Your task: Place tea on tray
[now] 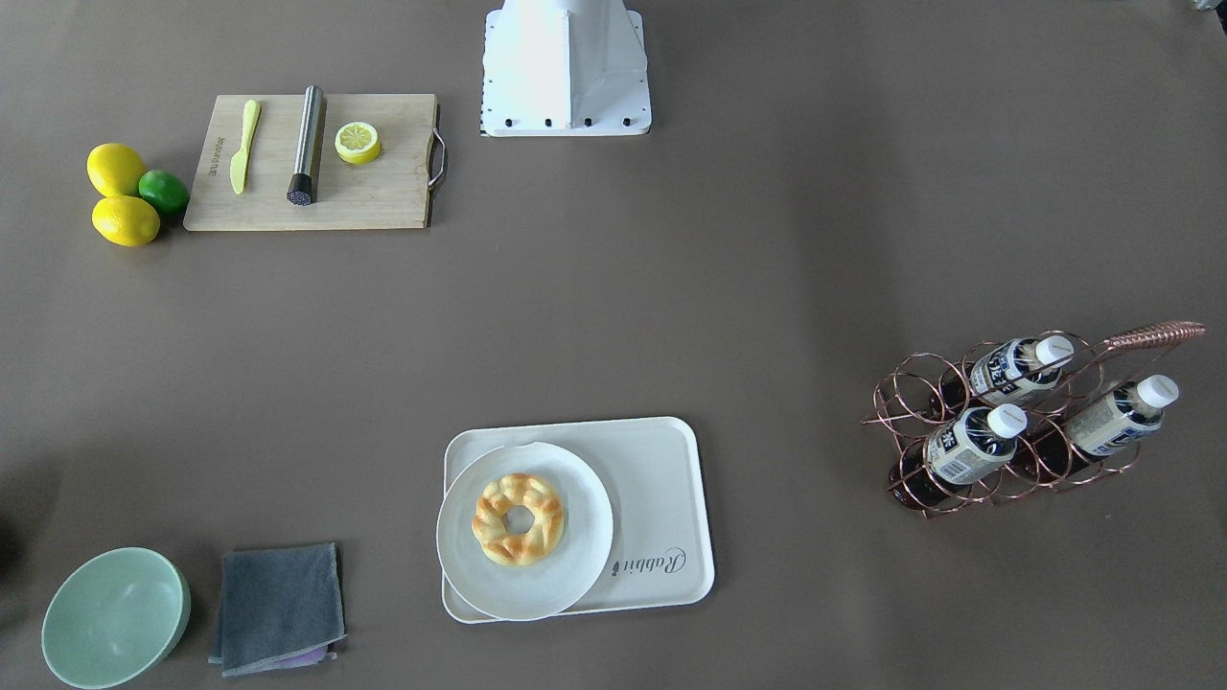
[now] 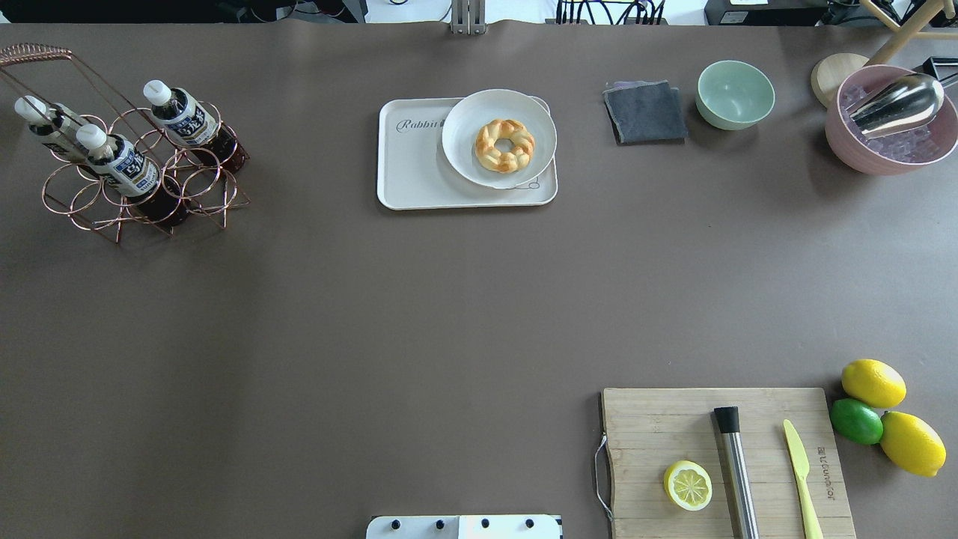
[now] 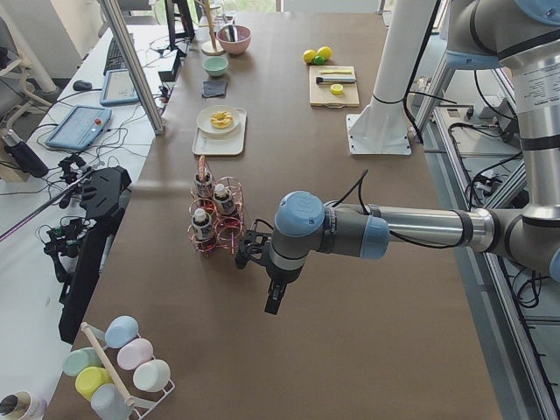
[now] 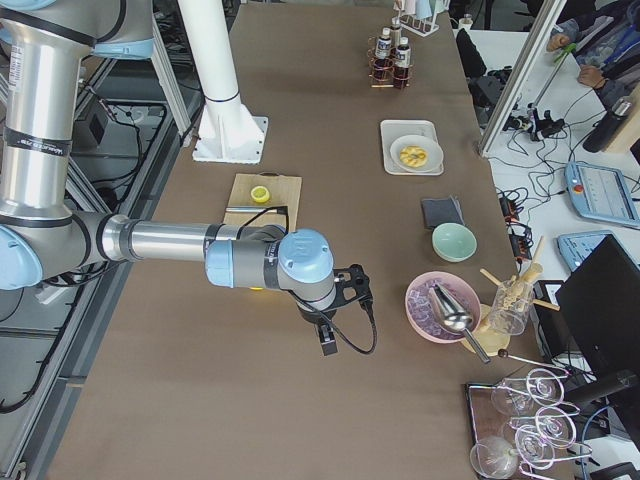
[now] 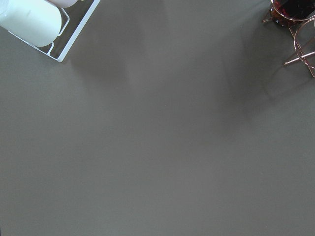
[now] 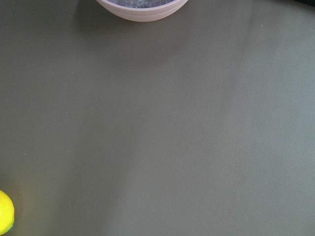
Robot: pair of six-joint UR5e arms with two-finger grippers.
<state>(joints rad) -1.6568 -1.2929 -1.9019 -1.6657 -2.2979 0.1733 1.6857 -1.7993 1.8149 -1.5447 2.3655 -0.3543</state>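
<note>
Three tea bottles (image 2: pixel 182 115) (image 2: pixel 118 160) (image 2: pixel 46 120) lean in a copper wire rack (image 2: pixel 202 183) at the far left of the overhead view; they also show in the front-facing view (image 1: pixel 970 447). The cream tray (image 2: pixel 415 168) with "Rabbit" lettering lies at the far middle, its bare part toward the rack. My left gripper (image 3: pixel 273 302) hangs over bare table just outside the rack, seen only in the exterior left view. My right gripper (image 4: pixel 327 342) hangs near the pink bowl, seen only in the exterior right view. I cannot tell whether either is open or shut.
A white plate (image 2: pixel 464 153) with a ring pastry (image 2: pixel 504 144) fills the tray's right part. A grey cloth (image 2: pixel 645 112), green bowl (image 2: pixel 735 93) and pink ice bowl (image 2: pixel 887 153) stand far right. A cutting board (image 2: pixel 673 419) with lemon half, lemons (image 2: pixel 873 382) and lime lie near right.
</note>
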